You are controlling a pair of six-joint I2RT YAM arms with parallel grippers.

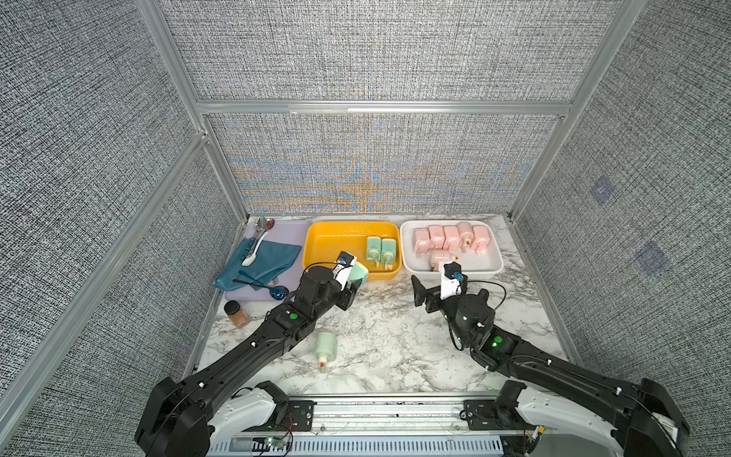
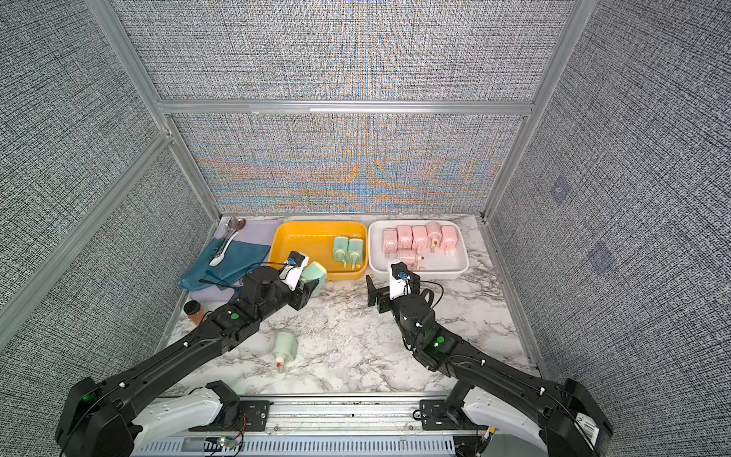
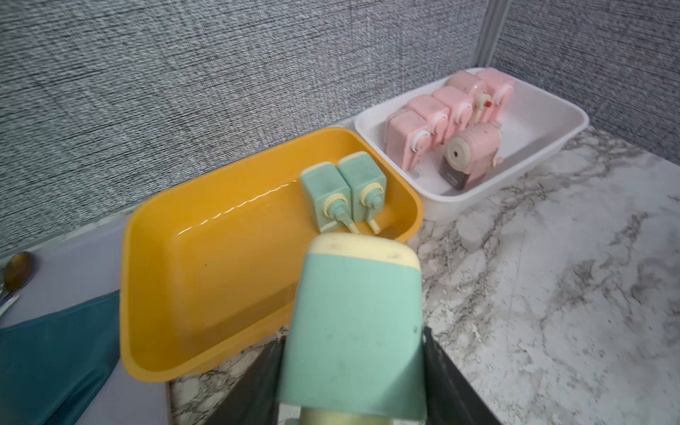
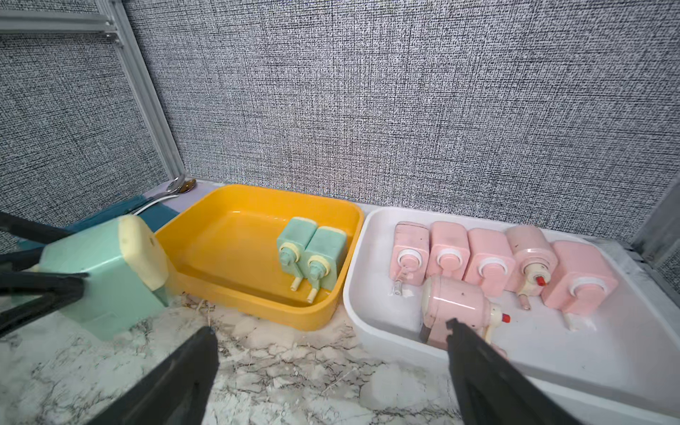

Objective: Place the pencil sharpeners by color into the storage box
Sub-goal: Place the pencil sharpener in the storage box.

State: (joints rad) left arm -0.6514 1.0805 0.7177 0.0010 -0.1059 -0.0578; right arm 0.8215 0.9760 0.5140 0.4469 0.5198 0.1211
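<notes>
While the left jaws clamp a mint green pencil sharpener [image 3: 353,331] at the yellow tray's [image 3: 220,294] near rim, long axis and cream end aimed toward that tray, the right jaws gape empty beyond its right corner.

Two sharpeners [image 1: 373,248] sit in left bin [image 1: 336,245], six in right bin [image 1: 476,262].

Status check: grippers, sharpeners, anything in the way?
Left gripper shut on green sharpener, near yellow bin. Right gripper open, empty. Loose sharpener on table. Nothing blocking.
</notes>
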